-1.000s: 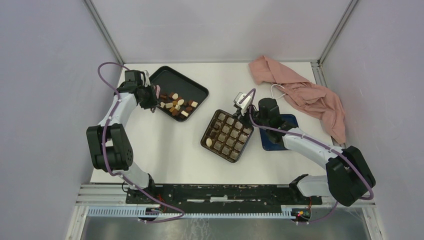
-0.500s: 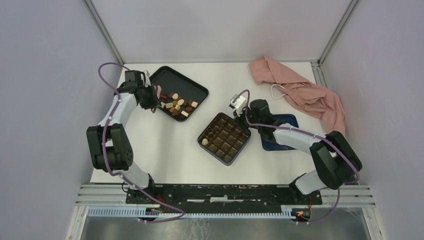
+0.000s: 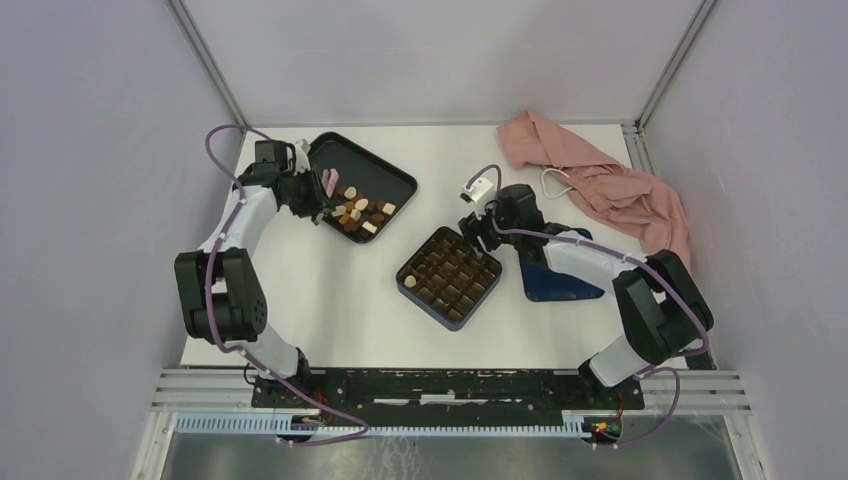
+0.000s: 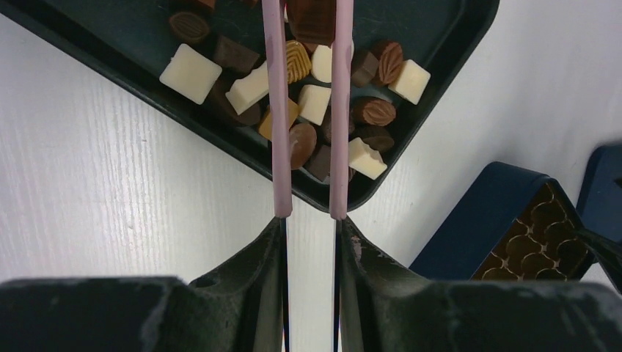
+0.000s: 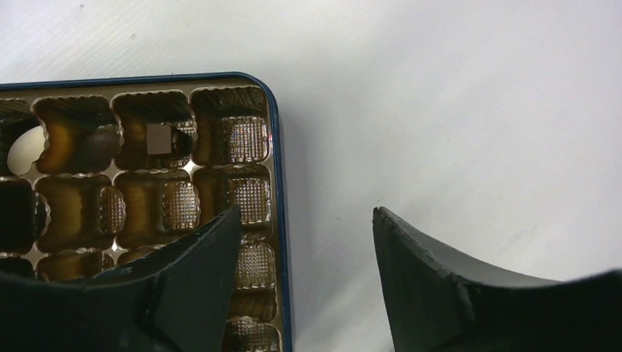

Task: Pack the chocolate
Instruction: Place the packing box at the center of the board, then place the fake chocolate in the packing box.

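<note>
- While the left gripper (image 3: 326,185) hangs over the near edge of the black tray (image 3: 385,168), its long pink fingers (image 4: 277,110) stand close together with a slim gap between them.
- A dark brown piece (image 4: 312,20) fills that gap near the top of the left wrist view; whether it is pinched or only lies underneath, I cannot tell.
- Most of the chocolates (image 3: 358,212) lie heaped along that near edge of the tray, dark brown, light brown and cream mixed together.
- The right gripper (image 5: 304,213) is spread wide with nothing between its jaws, poised over a corner of the blue box (image 5: 276,169) and the white table (image 5: 477,110) beside it.
- Inside the box, a cream piece (image 5: 20,150) and a small dark square (image 5: 157,138) sit in separate cups.
- The box lid (image 3: 560,282) lies just beside the box, under the right arm.
- A pink cloth (image 3: 610,190) lies crumpled at the far right of the table.
</note>
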Controlling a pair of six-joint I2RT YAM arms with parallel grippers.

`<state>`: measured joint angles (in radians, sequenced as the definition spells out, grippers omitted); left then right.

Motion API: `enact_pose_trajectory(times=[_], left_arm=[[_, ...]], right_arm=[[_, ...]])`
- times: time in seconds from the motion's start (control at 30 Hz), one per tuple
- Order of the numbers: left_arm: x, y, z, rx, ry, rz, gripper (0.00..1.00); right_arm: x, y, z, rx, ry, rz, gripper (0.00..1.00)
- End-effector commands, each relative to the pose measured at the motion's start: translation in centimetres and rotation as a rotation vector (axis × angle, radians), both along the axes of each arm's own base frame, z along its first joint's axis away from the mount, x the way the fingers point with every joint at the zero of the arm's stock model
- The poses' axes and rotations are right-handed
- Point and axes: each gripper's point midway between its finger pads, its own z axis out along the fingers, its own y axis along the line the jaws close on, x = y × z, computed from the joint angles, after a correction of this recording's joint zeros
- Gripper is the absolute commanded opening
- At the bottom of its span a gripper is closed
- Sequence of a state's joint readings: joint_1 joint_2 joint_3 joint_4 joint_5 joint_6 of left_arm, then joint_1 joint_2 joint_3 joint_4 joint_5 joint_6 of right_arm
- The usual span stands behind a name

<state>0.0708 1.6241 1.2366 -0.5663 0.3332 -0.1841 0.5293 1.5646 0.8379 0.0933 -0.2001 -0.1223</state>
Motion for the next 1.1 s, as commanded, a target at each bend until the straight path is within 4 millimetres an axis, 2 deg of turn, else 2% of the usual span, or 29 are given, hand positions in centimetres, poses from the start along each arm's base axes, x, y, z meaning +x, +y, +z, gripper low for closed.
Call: enact_pose_trajectory(times=[0.0, 0.1, 0.2, 0.3, 0.37, 0.5, 0.67, 0.87, 1.07], left_arm=[[0.2, -0.8, 2.8, -0.024, -0.087, -0.022, 0.02], [-0.4, -1.2, 3.1, -0.048, -0.082, -0.024, 0.02], [-1.8, -2.8, 3.7, -0.125, -0.076, -0.057, 0.02], [-4.2, -5.7, 4.7, -0.211, -0.068, -0.131, 0.02], [-6.0, -7.9, 5.1, -0.231, -0.065, -0.186, 0.02], [-9.6, -12.2, 6.2, -0.250, -0.069, -0.272, 0.02], [-12.6, -17.0, 6.4, -0.217, -0.074, -0.337, 0.02], [-13.9, -20.5, 4.5, -0.126, -0.049, -0.381, 0.02], [-13.5, -22.7, 2.2, -0.026, -0.028, -0.404, 0.02]], right_arm=[[-0.1, 0.5, 4.6, 0.025, -0.095, 0.160, 0.76], [-2.2, 0.5, 6.4, 0.018, -0.161, 0.344, 0.79], [-3.7, 0.0, 8.2, 0.060, -0.207, 0.424, 0.80], [-4.7, -0.5, 9.5, 0.109, -0.230, 0.471, 0.80], [-4.7, -1.0, 10.1, 0.120, -0.239, 0.471, 0.80], [-4.4, -1.9, 10.0, 0.135, -0.216, 0.457, 0.80], [-3.5, -2.6, 9.3, 0.122, -0.178, 0.418, 0.80], [-3.0, -3.1, 8.7, 0.114, -0.162, 0.390, 0.80], [-2.8, -3.4, 8.2, 0.110, -0.150, 0.382, 0.80]])
